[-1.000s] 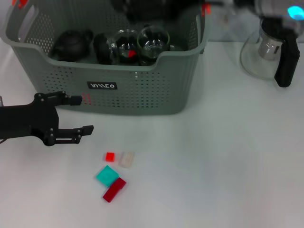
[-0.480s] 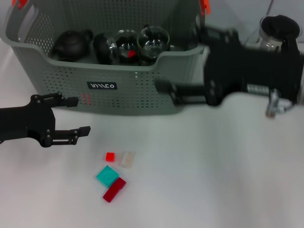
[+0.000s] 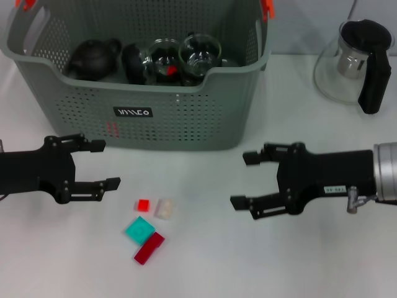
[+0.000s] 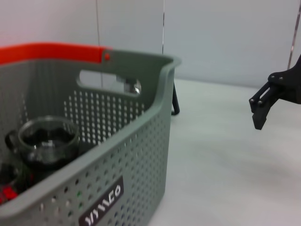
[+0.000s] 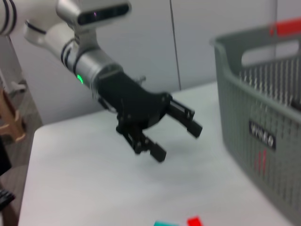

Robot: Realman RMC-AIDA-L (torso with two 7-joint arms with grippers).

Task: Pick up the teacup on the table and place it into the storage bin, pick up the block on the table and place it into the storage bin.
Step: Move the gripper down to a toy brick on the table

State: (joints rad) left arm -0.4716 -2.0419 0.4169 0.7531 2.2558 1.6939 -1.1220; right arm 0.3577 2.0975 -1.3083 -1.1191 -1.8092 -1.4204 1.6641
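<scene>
Table (image 3: 205, 273) was white and smooth, w/ open room across the front and between the two grippers. Bin (image 3: 186, 118) sat at the back left, grey-green perforated plastic, rounded corners, orange clips (image 3: 267, 9) at the rim, black label (image 3: 134, 112) w/ white lettering on the near wall. Near wall dipped in the middle.

L gripper (image 3: 105, 164) hovered low over the table, just in front of the bin's left part, black, fingers spread wide, holding nothing. R gripper (image 3: 245, 180) hovered at about the same level, in front of the bin's right corner, pointing toward the left one; fingers also released, empty. Clear gap between the two, blocks lying in it nearer the left side.

Blocks on the table, not grasped: small red square (image 3: 144, 205), pale translucent piece (image 3: 165, 208) just beside it, teal flat square (image 3: 140, 230) touching a dark red bar (image 3: 149, 248). All well apart from the bin wall.

Inside bin: dark teapot (image 3: 93, 57) at left, glass cups (image 3: 200, 53) near the middle w/ something red (image 3: 171, 71) among them; exact count of cups unclear. No teacup seen on the table.

Glass pitcher (image 3: 350, 62) w/ black lid and handle stood far right, apart from the bin.
</scene>
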